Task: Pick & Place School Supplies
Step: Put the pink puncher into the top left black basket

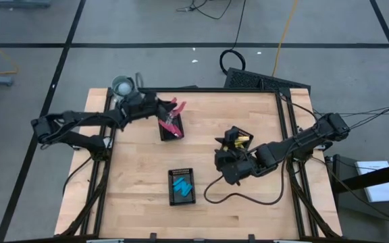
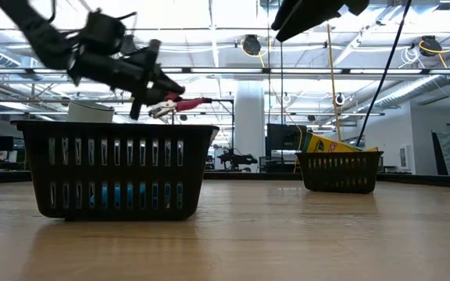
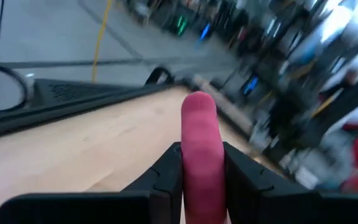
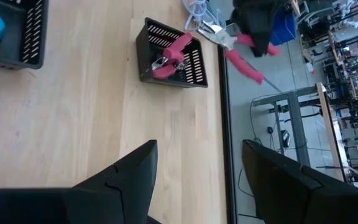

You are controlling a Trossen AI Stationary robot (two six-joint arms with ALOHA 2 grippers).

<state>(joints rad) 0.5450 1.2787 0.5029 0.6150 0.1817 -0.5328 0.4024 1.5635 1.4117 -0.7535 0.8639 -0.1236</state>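
Note:
My left gripper (image 1: 162, 108) is shut on red-handled pliers (image 1: 176, 106) in the air over the far end of a black slotted tray (image 1: 162, 133). More red-handled pliers (image 4: 169, 59) lie in that tray. In the low view the held pliers (image 2: 174, 104) stick out past the gripper (image 2: 143, 78). My right gripper (image 4: 197, 177) stands open and holds nothing, above the table beside the tray of yellow blocks (image 1: 240, 140). Light-blue pieces (image 1: 181, 184) lie in the near tray. My left gripper pinches one red handle (image 3: 199, 155) of the pliers between its two fingers (image 3: 166, 180). The handle lies along the fingers, which point nearly level toward the table's right. The other handle (image 4: 247, 65) and the metal jaws (image 4: 213, 30) stick out free. The pliers are lifted clear of the tray.
A grey-white round cup (image 1: 122, 86) stands at the table's far left corner, behind my left arm. A loose cable (image 1: 242, 197) curls on the wood under my right arm. Bare wood lies between the three trays. The near tray (image 2: 116, 168) fills the low view's left.

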